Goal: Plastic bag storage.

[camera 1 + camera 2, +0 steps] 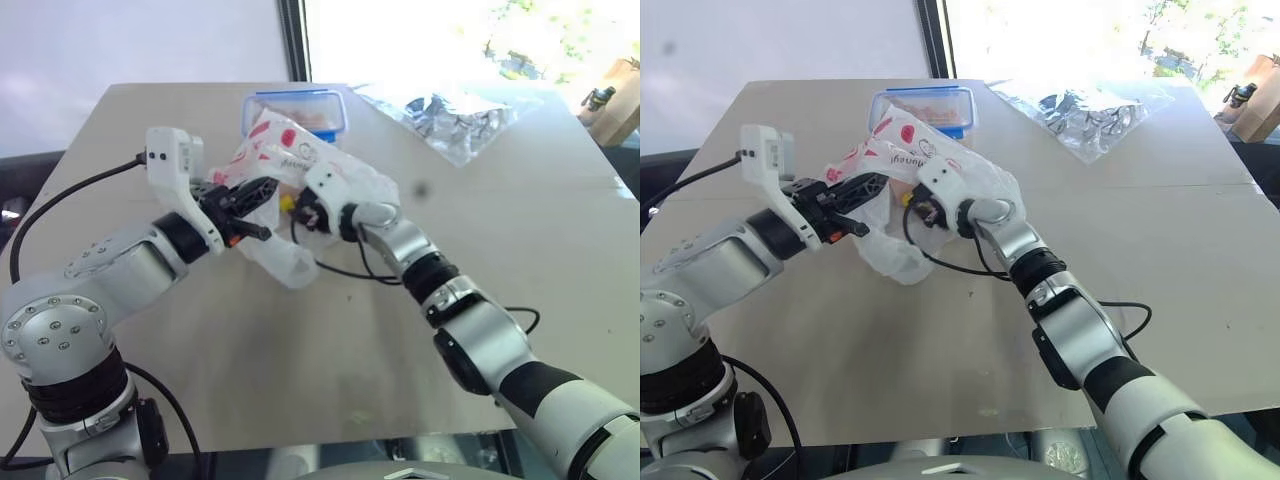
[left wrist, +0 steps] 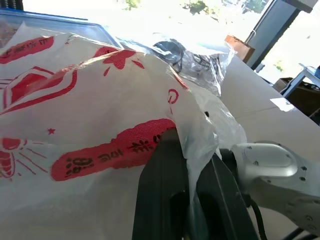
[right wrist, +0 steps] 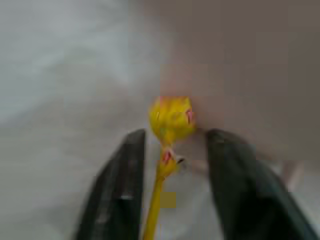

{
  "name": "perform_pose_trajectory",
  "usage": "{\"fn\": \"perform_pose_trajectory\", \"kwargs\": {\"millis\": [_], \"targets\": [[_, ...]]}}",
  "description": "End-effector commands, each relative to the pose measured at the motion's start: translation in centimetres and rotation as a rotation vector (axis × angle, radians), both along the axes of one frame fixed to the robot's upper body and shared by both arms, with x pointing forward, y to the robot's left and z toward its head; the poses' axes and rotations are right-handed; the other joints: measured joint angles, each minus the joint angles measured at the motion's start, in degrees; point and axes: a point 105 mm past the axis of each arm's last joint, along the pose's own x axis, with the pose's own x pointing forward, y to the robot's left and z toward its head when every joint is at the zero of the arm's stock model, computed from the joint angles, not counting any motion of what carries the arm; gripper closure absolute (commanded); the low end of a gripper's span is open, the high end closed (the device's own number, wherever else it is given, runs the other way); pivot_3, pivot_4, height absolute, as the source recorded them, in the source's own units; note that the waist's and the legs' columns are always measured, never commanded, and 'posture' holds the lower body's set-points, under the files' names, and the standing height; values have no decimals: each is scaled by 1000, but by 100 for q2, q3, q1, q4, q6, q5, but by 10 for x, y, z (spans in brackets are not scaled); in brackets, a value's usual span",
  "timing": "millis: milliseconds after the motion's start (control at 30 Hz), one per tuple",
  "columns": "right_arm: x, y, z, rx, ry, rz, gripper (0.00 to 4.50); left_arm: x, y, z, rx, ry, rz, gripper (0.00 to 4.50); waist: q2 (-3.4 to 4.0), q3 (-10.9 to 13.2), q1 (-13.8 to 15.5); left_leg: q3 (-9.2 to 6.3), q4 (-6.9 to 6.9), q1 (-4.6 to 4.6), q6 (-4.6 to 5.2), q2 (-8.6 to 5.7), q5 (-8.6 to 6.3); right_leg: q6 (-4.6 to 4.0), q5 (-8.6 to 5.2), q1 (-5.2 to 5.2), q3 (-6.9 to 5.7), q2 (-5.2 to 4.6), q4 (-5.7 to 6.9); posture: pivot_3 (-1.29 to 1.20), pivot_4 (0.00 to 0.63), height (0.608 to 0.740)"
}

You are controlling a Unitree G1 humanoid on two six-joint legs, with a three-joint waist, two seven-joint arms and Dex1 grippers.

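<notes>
Tabletop (image 1: pixel 520 250): left hand (image 1: pixel 262 231) pinches plastic bag (image 1: pixel 290 165); right wrist view adds yellow knob (image 3: pixel 171 119).

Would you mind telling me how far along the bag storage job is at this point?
Done: the plastic bag is lifted off the table, pinched in the shut left tool. In hand: the right tool, fingers apart, is pushed into the bag around a small yellow piece. Left: bunching it up and storing it.

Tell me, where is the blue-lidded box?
In the head views, the box sits at the table's far side, left of centre, just behind the bag.
</notes>
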Motion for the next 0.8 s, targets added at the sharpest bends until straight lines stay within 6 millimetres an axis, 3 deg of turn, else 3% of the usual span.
{"fn": "perform_pose_trajectory", "kwargs": {"millis": [33,167,333,367,433,633,800], "targets": [[-23,5,31,78,-30,167,1259,7,12,6,-30,-22,73,4500,1,1,15,0,0,0,0,0,0,0,0,-1,0,0,0,0,150,740],[-36,-16,44,131,-21,184,1259,13,19,4,-56,-15,117,4500,0,0,99,-4,0,-3,0,-1,0,0,0,1,-2,-6,-1,0,150,740],[-50,-59,68,137,-121,145,1259,18,29,-1,-64,-13,142,4500,1,1,147,1,0,-3,0,-2,0,0,0,-6,1,-5,3,0,150,740],[-55,-67,72,128,-149,142,714,19,29,-2,-66,-13,137,4500,1,1,148,1,-2,-4,0,-2,0,0,0,-8,-2,-3,3,0,150,740],[-68,-82,80,94,-207,134,71,20,26,-1,-73,-29,103,4500,1,1,151,1,-3,-4,0,-2,0,0,0,-8,-3,-3,3,0,150,740],[-93,-123,97,44,-298,8,71,22,16,3,-45,-94,50,4500,1,1,151,4,-13,-3,0,-2,0,0,0,-8,1,-3,-3,0,150,740],[-75,-158,83,-48,-324,-252,71,22,6,6,-7,-158,9,4500,0,0,149,6,-12,-2,1,-3,0,0,0,-7,5,-2,-4,0,150,740]]}}
